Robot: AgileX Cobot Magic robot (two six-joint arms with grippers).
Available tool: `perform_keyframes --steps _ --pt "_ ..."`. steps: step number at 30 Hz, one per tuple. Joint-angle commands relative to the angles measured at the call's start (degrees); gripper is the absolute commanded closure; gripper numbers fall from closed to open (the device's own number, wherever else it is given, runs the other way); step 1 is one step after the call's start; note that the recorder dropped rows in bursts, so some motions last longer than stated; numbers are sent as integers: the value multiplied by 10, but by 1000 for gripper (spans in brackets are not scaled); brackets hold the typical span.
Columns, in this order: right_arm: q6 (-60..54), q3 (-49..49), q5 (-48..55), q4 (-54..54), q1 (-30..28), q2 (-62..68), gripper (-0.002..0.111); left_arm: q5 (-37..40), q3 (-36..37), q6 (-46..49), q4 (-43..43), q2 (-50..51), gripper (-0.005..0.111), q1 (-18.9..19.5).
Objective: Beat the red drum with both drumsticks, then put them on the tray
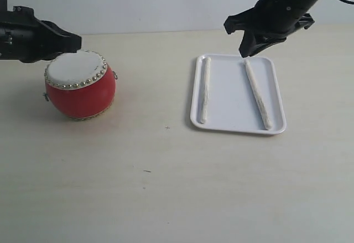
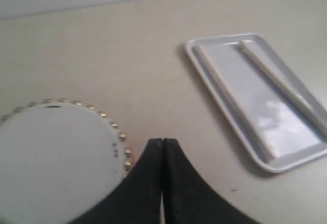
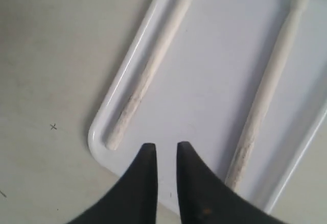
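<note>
Lying in tray point(image 1: 232, 88): both drumsticks point(image 1: 205, 91)

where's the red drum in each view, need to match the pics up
Exterior view: the red drum stands at the left of the table, far from the tray.
Left wrist view: only its skin top and studs show, close beside the left gripper with shut jaws.
Right wrist view: not in it.
Shared landmark: the white tray holding both drumsticks shows in all three views.

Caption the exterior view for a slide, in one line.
Both drumsticks lie apart on the white tray, right tool above its far edge, left tool beside the red drum.
</note>
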Motion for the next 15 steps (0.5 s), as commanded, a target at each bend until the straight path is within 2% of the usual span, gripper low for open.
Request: perform_keyframes --steps 1,3,5,7,10,13,15 --pt "-102 136 -168 112 -1 -109 108 -208 42 33 -40 -88 107 -70" --pt "-222 197 -226 232 -1 -156 108 -274 60 33 -38 -126 107 -101" --pt "-380 263 -268 383 -1 -207 108 -302 76 33 -32 -158 107 -118" --pt "-536 324 -300 531 -1 -254 108 -307 93 33 -29 -192 107 -128" --pt "-733 395 -318 697 -1 -313 108 -303 115 32 -29 -234 107 -127" --pt "-896 439 -320 819 -1 -353 108 -302 135 32 -33 -263 107 -127" --pt "-955 456 -319 821 -1 -368 108 -302 145 31 -38 -277 107 -127"
